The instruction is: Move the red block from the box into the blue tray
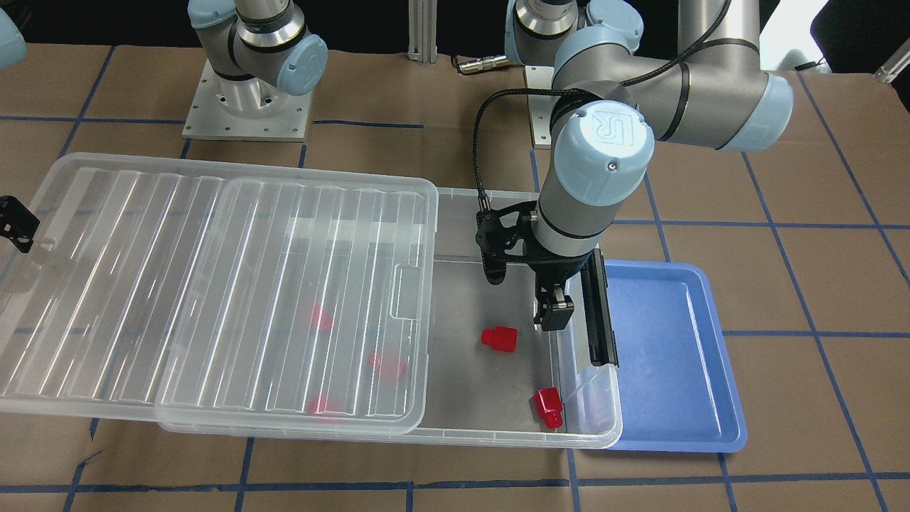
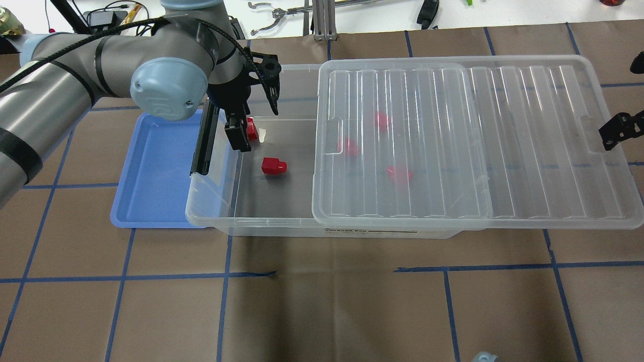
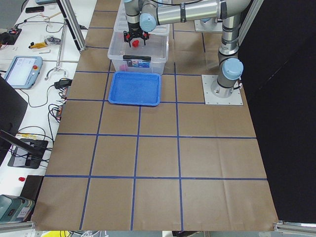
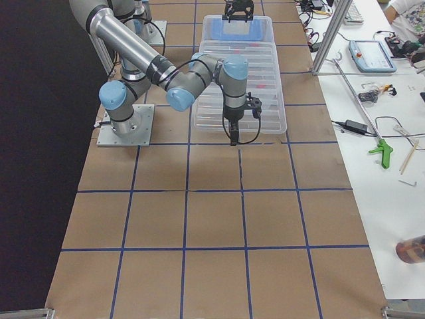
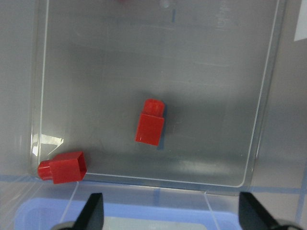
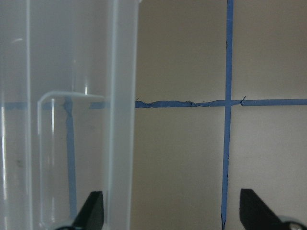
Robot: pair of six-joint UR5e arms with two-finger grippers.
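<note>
The clear box point(image 1: 498, 431) point(image 2: 261, 223) has its ribbed lid point(image 1: 213, 284) point(image 2: 453, 141) slid partly off. Two red blocks lie in the uncovered end: one in the middle point(image 1: 499, 337) point(image 2: 273, 166) point(image 5: 151, 122), one in the corner point(image 1: 548, 407) point(image 2: 251, 129) point(image 5: 62, 166). Three more show blurred under the lid point(image 1: 386, 364). The blue tray point(image 1: 668, 355) point(image 2: 156, 171) lies against the box's latch end, with nothing in it. My left gripper point(image 1: 553, 313) point(image 2: 236, 133) point(image 5: 170, 215) is open and empty above that end of the box. My right gripper point(image 2: 616, 130) point(image 6: 170, 215) is open beside the lid's far end.
A black latch bar point(image 1: 601, 306) point(image 2: 201, 141) stands along the box's short end between my left gripper and the tray. The brown table carries a blue tape grid point(image 6: 225, 103). The arm bases point(image 1: 245, 107) stand behind the box.
</note>
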